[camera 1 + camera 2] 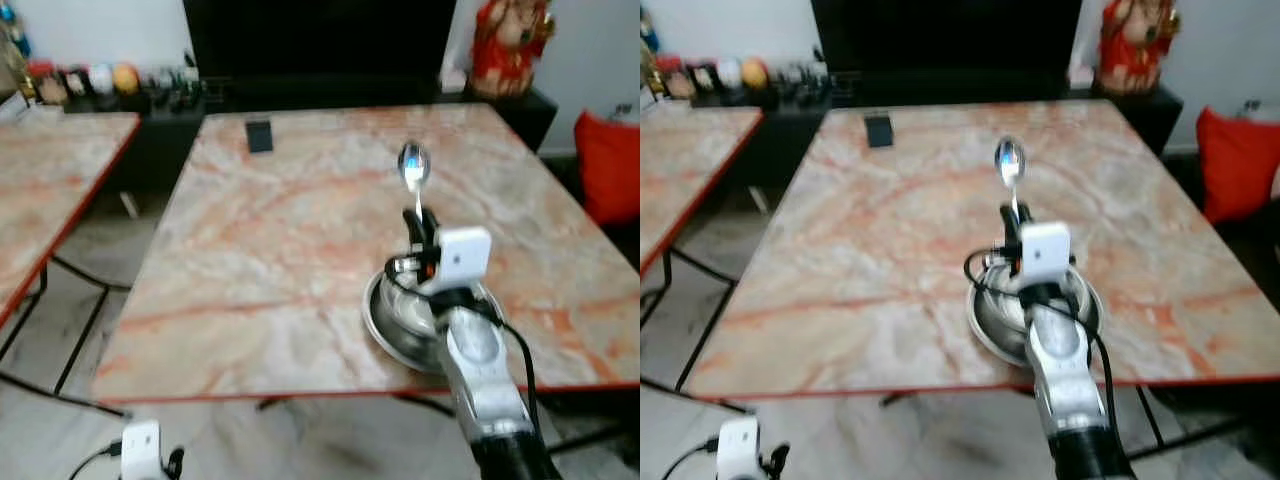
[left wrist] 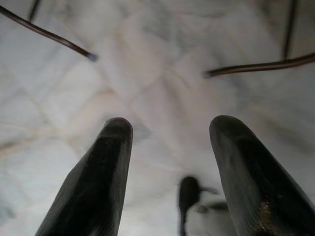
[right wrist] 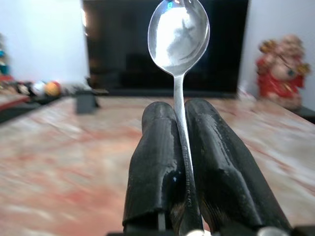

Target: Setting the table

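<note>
both head views look forward and down from above the near edge of the marble table [image 1: 300, 230], sharing the table and the right gripper [image 1: 418, 222]. the right wrist view looks close along its fingers [image 3: 157, 162] across the tabletop toward the dark screen [image 3: 128, 44]. the left wrist view looks down at the pale floor [image 2: 157, 88].
</note>
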You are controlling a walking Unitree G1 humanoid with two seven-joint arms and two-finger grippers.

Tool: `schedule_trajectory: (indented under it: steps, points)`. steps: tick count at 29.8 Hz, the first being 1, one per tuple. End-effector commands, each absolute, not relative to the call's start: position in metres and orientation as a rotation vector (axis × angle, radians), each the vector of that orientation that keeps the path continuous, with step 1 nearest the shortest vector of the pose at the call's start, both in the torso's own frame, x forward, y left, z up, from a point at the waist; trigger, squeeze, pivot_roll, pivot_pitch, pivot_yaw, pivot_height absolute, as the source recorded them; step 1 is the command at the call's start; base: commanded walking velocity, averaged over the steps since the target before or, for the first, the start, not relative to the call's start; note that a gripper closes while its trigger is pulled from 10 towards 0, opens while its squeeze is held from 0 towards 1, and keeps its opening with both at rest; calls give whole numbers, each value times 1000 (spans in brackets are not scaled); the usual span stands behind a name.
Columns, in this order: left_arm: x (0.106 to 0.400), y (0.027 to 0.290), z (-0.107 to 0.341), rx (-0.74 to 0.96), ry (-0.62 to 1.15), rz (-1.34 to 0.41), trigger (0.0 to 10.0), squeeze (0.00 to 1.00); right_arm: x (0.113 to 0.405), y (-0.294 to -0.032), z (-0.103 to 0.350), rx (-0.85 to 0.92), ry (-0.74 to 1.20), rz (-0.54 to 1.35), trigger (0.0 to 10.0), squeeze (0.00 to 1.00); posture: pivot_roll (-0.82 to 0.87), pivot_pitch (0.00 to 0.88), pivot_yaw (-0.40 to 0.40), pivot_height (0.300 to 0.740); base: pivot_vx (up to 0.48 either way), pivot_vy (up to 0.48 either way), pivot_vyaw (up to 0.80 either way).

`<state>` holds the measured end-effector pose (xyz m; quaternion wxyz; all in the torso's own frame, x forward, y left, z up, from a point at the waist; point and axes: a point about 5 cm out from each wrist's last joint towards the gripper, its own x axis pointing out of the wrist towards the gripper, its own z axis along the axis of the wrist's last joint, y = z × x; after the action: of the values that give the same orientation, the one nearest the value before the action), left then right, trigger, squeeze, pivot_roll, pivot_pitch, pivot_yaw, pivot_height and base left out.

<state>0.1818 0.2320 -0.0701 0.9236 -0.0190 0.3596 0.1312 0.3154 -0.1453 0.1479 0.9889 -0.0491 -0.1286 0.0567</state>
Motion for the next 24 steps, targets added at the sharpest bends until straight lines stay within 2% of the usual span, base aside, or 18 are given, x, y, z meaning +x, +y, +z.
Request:
schedule_trajectory:
  steps: [1,4,15,21,24]
  points:
    - [178,236,-71,-28,755,273,10000,0,316,-145,156,-92,-286,108,10000,0,-116,0,50,740,0,-341,0]
    - [178,236,-71,-27,756,275,10000,0,317,-147,158,-98,-284,102,10000,0,-117,0,50,740,0,-324,0]
    - [179,237,-71,-31,755,278,10000,0,320,-168,169,-66,-267,18,10000,0,-124,0,55,740,0,0,0]
    - [181,236,-70,-30,745,273,10000,0,323,-184,168,-79,-170,-29,10000,0,-126,0,56,740,0,0,0]
    - [184,237,-68,-28,729,269,10000,0,324,-202,165,-65,-40,-49,10000,0,-133,0,63,740,0,0,0]
